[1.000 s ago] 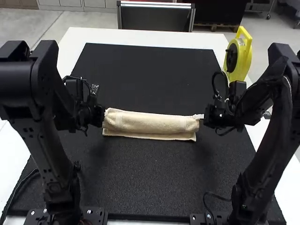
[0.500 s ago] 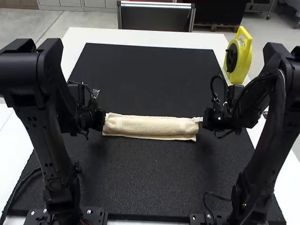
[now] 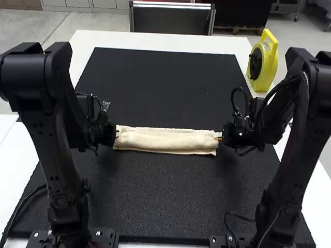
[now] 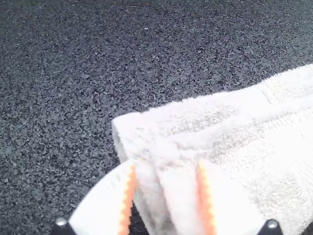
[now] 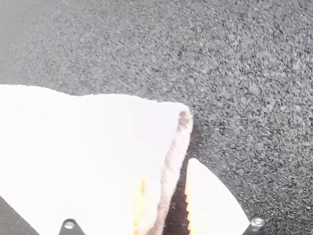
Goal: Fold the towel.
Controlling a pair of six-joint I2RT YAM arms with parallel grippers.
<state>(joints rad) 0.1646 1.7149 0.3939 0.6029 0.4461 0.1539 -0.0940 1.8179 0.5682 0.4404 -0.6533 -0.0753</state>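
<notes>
Fingers stand apart on the left gripper [image 3: 115,133], with a layered end of the towel [image 3: 165,139] showing in the gap between their orange pads [image 4: 208,203]. The right gripper [image 3: 220,137] has its fingers apart too: one pad lies against or over the pale cloth, I can't tell which, while the other finger [image 5: 212,203] sits just off the towel's end edge, a sliver of dark mat [image 3: 165,201] showing in between. The towel lies across the middle of that mat, folded into a long narrow band that reaches from one gripper to the other. Its upper part is plump and rounded, and a thin lower layer peeks out along the side nearer the arm bases, ending in a small corner by the right gripper. The far edge runs nearly straight in the high view; up close, it wavers gently. Beyond it, a broad stretch of mat runs up to the white table [image 3: 155,40], and there's another wide stretch on the near side, between the two arms. Sideways it's tighter, with a gripper right at each short end and an arm outside each. A yellow case [image 3: 270,76] with a handle stands by the mat's far right corner, well apart from the cloth.
</notes>
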